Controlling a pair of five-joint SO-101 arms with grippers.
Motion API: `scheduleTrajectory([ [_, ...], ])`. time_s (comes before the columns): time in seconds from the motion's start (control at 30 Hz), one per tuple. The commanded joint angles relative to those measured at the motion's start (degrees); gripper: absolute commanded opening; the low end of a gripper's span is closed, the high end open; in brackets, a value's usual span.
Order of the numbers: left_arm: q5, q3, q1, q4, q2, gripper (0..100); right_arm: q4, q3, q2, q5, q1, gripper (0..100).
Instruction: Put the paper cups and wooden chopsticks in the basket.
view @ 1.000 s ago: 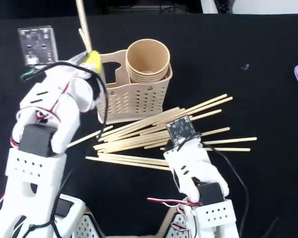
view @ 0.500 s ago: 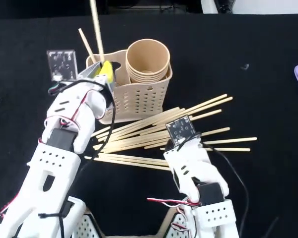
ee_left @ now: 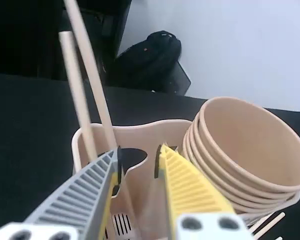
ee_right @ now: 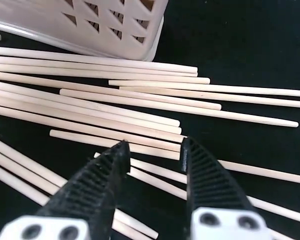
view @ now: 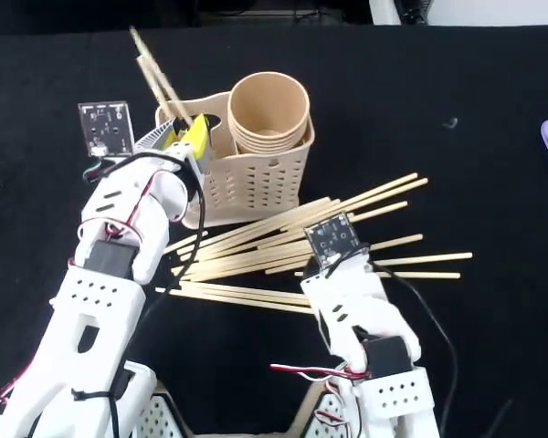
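Black table (view: 457, 82), two arms at the near edge. Beige slotted basket (view: 256, 187) stands upright toward the far side. The stack of paper cups (view: 269, 109) is already nested in one of its compartments. The loose chopsticks (view: 283, 233) lie fanned flat on the table just in front of the basket, many overlapping. Two more, the leaning chopsticks (view: 155, 78), stand in the other compartment, tilted outward over the rim away from the cups.

Left gripper (ee_left: 137, 160) is at that compartment's rim with its jaws parted and nothing between them; the leaning pair passes just beside its grey jaw. Right gripper (ee_right: 152, 150) hangs low over the loose pile, jaws spread, grasping nothing.

Risks, as judged:
- The leaning pair looks top-heavy. A nudge from the grey jaw could flip it out or tip the basket.
- The pile is tightly packed, so the right jaws may pinch several sticks or scatter neighbours.
- A stick gripped off-centre would probably swing and miss the opening.
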Motion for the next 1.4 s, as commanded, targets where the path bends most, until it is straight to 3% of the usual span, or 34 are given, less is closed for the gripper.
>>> scheduleTrajectory([
  [0.0,0.44,-4.88,-0.31,0.62,0.09,15,-0.26,-0.22,-0.84,-0.09,-0.53,17.1],
  [0.17,0.26,-9.1,-0.84,0.88,-1.14,15,-0.26,-0.22,-0.84,-0.09,-0.53,17.1],
  [0.4,-1.05,-10.77,-7.52,1.32,-14.07,15,-0.26,-0.22,-0.84,-0.09,-0.44,17.1],
  [0.63,-12.13,-13.67,-19.21,28.4,-21.19,15,-0.26,-0.31,-0.84,-0.09,-0.44,17.1],
  [0.77,-23.65,-13.49,-25.98,41.76,-18.73,15,-0.26,-0.31,-0.84,-0.09,-0.53,17.2],
  [0.97,-39.82,-10.07,-28.53,55.12,-9.93,15,-0.26,-0.31,-0.84,-0.09,-0.53,17.2],
  [1.1,-48.79,-5.49,-28.09,55.3,-1.85,15,-0.26,-0.31,-0.84,-0.09,-0.53,17.2],
  [1.23,-57.32,-3.65,-28.53,48.79,8.18,15,-0.09,-0.22,-0.84,-0.09,-0.53,17.2],
  [1.37,-59.6,-4.26,-28.18,41.76,19.6,15,0.0,-0.22,-0.84,-0.09,-0.53,17.2],
])
